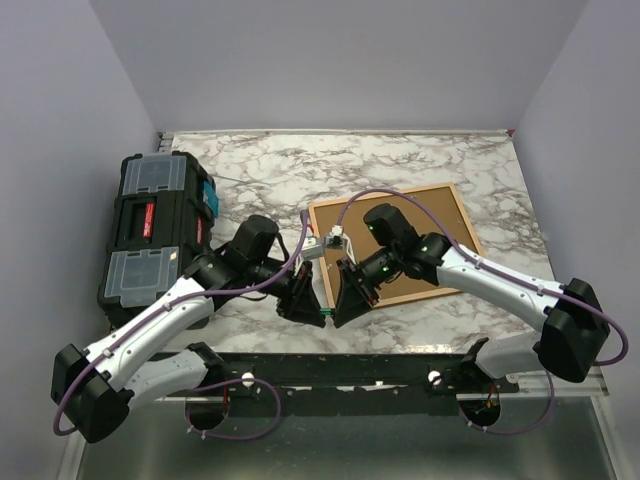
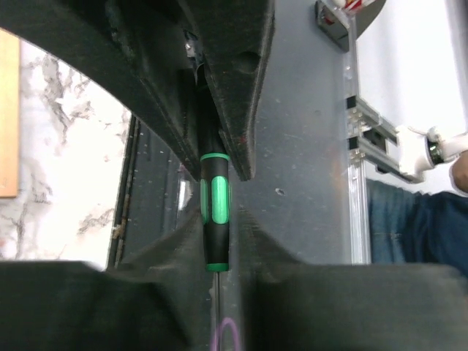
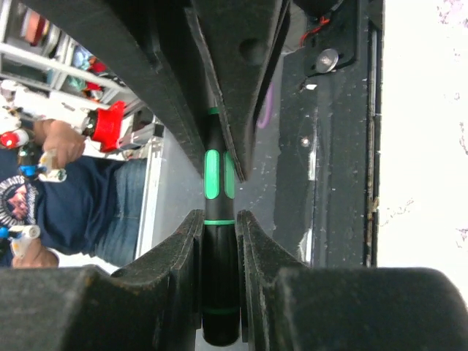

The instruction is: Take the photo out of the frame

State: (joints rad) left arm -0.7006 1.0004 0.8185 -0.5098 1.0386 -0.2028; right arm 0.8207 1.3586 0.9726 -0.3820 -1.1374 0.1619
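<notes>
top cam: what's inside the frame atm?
Plain brown backing board fills the frame, facing up. The right arm covers its near-left part. No photo visible; anything under the board is hidden.

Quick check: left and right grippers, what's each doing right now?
Left gripper: closed on the screwdriver, at the shaft end of its handle.
Right gripper: closed on the same screwdriver, at the handle's butt end.

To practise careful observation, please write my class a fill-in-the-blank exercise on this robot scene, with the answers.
The right gripper is shut on a ___. Its handle is black and ___. The toolbox stands at the table's ___ side. The frame lies partly beneath the ___ arm. Answers: screwdriver, green, left, right.
</notes>
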